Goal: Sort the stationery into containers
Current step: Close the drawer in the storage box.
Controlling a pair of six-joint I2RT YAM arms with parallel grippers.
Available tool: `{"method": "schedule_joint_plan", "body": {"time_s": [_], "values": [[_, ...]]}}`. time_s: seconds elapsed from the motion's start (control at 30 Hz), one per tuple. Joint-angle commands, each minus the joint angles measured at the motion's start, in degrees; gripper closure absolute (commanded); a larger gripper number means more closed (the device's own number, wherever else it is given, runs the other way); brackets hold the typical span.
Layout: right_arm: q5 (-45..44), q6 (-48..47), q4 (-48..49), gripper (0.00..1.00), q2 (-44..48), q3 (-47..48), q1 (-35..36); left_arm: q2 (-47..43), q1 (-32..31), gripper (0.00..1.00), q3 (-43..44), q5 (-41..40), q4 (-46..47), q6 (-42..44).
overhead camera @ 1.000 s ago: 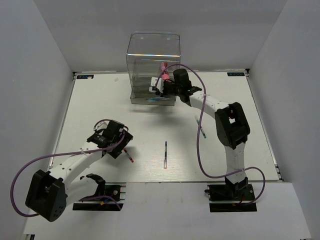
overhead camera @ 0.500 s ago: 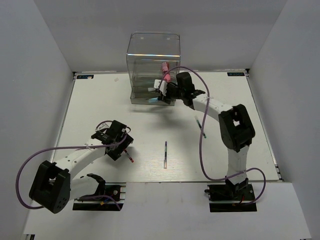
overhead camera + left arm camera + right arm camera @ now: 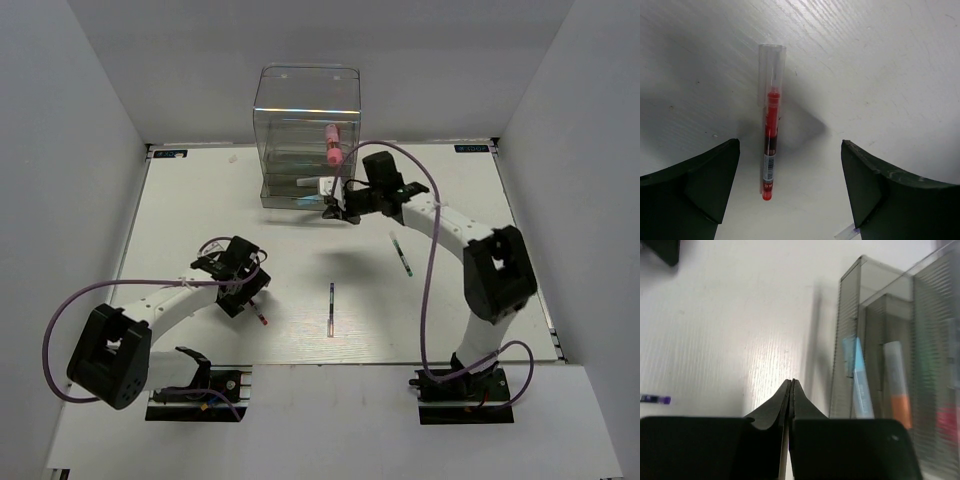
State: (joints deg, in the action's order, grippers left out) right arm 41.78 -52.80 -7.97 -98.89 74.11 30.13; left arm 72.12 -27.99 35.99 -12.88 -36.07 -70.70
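The container (image 3: pixel 305 110) is a tall clear box of stacked drawers at the back of the table. A pink tube (image 3: pixel 331 146) shows inside it near the right wall. In the right wrist view a light-blue marker (image 3: pixel 859 382) and a grey-orange marker (image 3: pixel 897 390) lie behind the drawers' ribbed walls (image 3: pixel 875 330). My right gripper (image 3: pixel 333 207) (image 3: pixel 791 382) is shut on nothing, just in front of the box. A thin red pen (image 3: pixel 771 135) (image 3: pixel 261 316) lies on the table between the fingers of my open left gripper (image 3: pixel 790 185) (image 3: pixel 250 293), closer to the left finger (image 3: pixel 705 185).
A dark pen (image 3: pixel 331 308) lies mid-table near the front. Another thin pen (image 3: pixel 402 254) lies to the right, beside the right arm. A purple pen end (image 3: pixel 652 399) shows at the left edge of the right wrist view. White walls enclose the table.
The right gripper drew back and shut. The left gripper shifted slightly over the red pen.
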Motion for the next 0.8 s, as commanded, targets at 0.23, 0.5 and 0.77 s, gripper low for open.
{"method": "schedule_joint_plan", "body": {"time_s": [0.23, 0.5, 0.77], "values": [[-4.32, -2.68, -13.95, 1.0, -18.08, 18.09, 0.72, -4.62, -0.31, 0.07, 0.75, -0.65, 0.39, 1.26], [-24.98, 5.86, 10.66, 1.0, -20.38, 14.93, 1.6, -6.64, -0.31, 0.07, -1.01, -0.65, 1.01, 1.26], [-31.75, 6.3, 18.77, 1.0, -23.27, 16.15, 2.04, -4.97, -0.31, 0.07, -1.01, -0.12, 2.06, 1.26]]}}
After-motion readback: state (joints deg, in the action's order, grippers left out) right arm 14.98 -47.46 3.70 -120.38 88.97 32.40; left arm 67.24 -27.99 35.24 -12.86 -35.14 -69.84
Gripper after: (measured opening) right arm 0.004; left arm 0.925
